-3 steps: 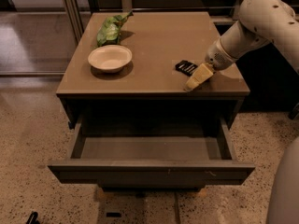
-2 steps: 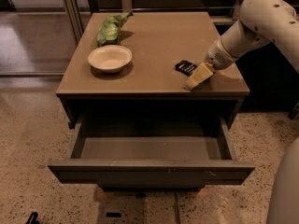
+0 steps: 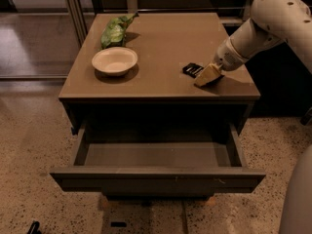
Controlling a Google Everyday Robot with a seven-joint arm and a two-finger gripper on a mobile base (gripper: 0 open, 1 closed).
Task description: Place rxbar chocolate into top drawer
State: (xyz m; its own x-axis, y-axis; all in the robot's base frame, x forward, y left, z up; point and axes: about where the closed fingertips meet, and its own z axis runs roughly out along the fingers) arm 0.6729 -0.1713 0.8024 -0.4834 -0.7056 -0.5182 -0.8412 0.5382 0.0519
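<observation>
Step in hand: pickup of the bar, judged from the layout. The bar lies flat on the cabinet top, toward the right front, and has not been lifted. The gripper sits low over the top just right of the bar, angled down and toward the front edge. Contact with the wrapper cannot be confirmed, and it cannot be told whether the jaws are apart or together. The drawer below is pulled fully out, and the floor of its interior shows nothing lying in it (so no opening step appears to be needed). A bowl and a green bag stand on the left side of the top, well apart from the bar and clear of the likely path. The next move calls for a firm grasp across the thin wrapper, then a lift clear of the top, a carry forward past the front edge, a descent into the drawer and a release. The low profile of the bar may make the grasp prone to slip.
</observation>
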